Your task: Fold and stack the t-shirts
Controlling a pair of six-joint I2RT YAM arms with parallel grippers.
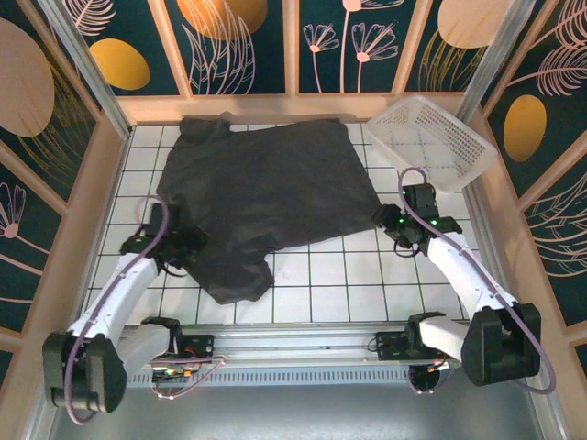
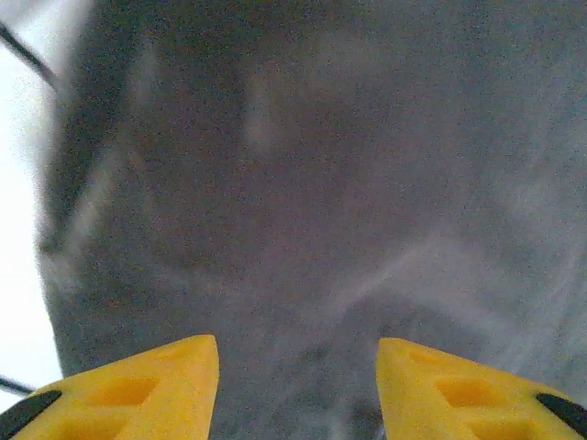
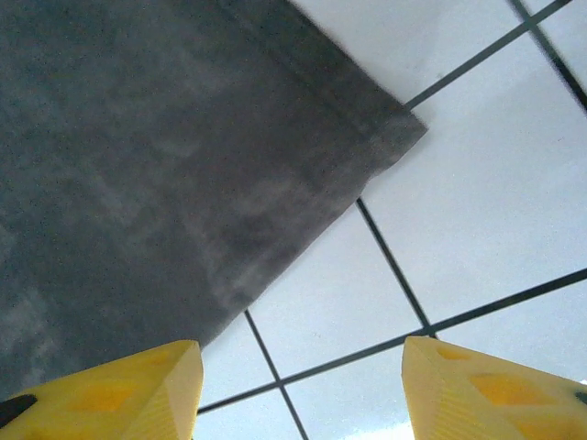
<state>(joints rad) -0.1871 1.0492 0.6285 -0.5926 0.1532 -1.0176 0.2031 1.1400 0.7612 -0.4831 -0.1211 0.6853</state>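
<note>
One dark t-shirt (image 1: 266,192) is spread on the bench (image 1: 348,275), one basket (image 1: 431,137) far right. Jaws of the left gripper (image 2: 298,346) are held apart over the shirt's near-left edge, those of the right gripper (image 3: 303,353) apart at its right corner.

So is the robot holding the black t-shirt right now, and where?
No, nothing is held. The left fingers are spread open over the t-shirt. The right fingers are spread open near its corner, above the white tiles.
</note>
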